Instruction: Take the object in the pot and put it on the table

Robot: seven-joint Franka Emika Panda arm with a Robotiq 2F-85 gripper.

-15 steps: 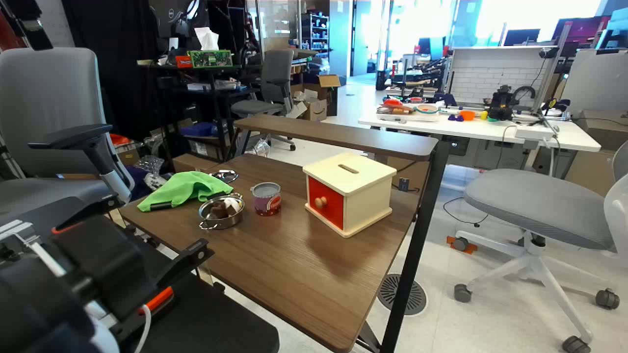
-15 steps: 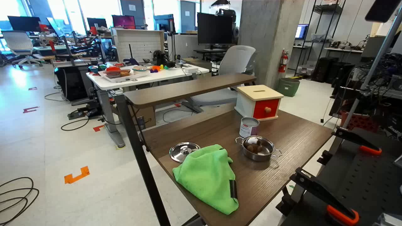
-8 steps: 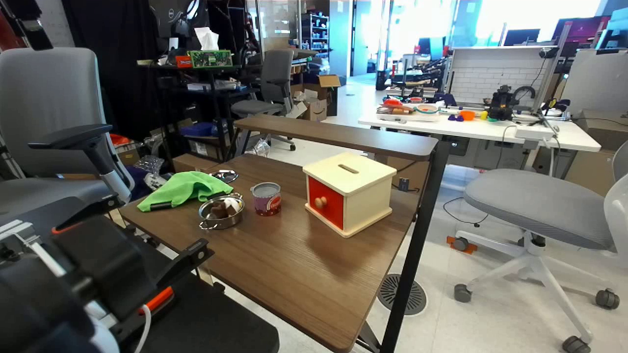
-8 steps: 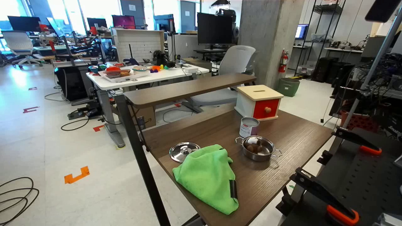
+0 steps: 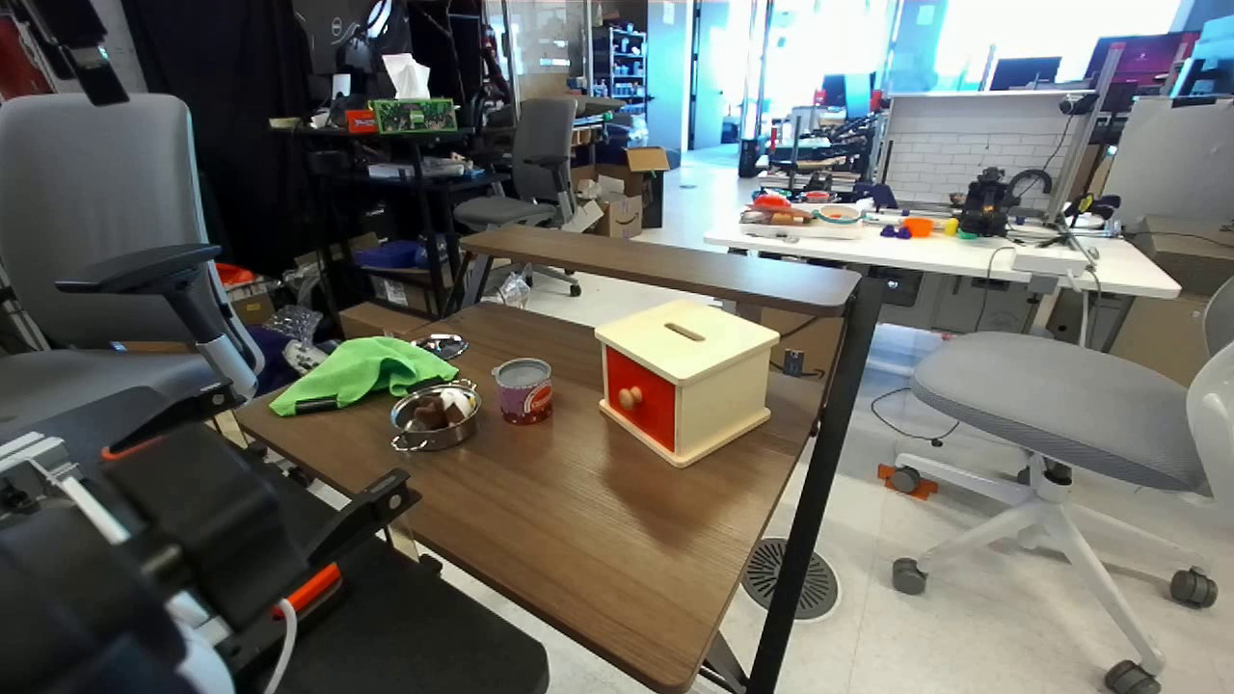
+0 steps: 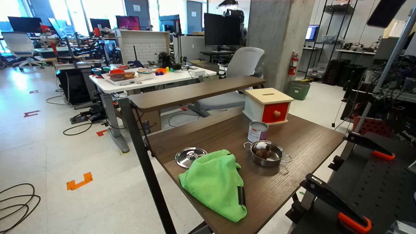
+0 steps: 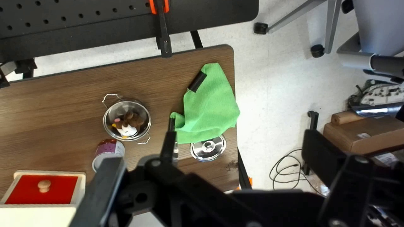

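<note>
The object (image 7: 127, 130), white with orange-yellow touches, is contained in the pot (image 7: 117, 109) beside a brown item (image 7: 134, 119); whether the two touch cannot be told. The pot is supported upright by the table (image 5: 578, 540), and its lid (image 7: 208, 147) is laid near one short edge. In the wrist view the gripper (image 7: 217, 154) is shown across the lower part, its two fingers spread wide; it is held well apart from the pot. A can (image 6: 258, 133) is stood just beside the pot, on the side toward the box (image 5: 725, 407). The box, of pale wood, is fitted with a red front (image 5: 656, 414) and a round knob (image 5: 630, 397). On the far side of the pot from the box, a green cloth (image 6: 211, 185) is laid in loose folds, by which part of the lid is hidden in the wrist view. Along one long edge of the table a narrow shelf (image 5: 656, 270) is raised above the top; the opposite edge is bordered by a black bench (image 6: 383, 188), to which clamps (image 6: 336, 200) are fitted.
</note>
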